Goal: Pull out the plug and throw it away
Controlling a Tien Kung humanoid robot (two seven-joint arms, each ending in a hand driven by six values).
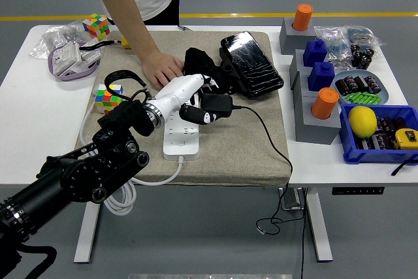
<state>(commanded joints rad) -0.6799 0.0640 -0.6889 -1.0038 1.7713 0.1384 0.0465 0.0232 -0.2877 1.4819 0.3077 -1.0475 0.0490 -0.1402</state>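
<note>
Plug [214, 104]: black, gripped in the left robot hand [189, 99], whose white and black fingers [194, 114] are curled closed around it. You see the plug held clear of the white power strip [181, 142], just above and to the right of the strip's far end. Its black cord [264, 134] runs right across the tan mat [241, 148] and drops over the desk [39, 129] front edge. The power strip lies flat on the mat, its white cable [121, 197] looping off the near edge. A person's hand [162, 68] rests palm-down on the mat just behind the robot hand, beside a black cloth [202, 70]. A cube [108, 97] sits left of the arm. The right robot hand is out of view.
</note>
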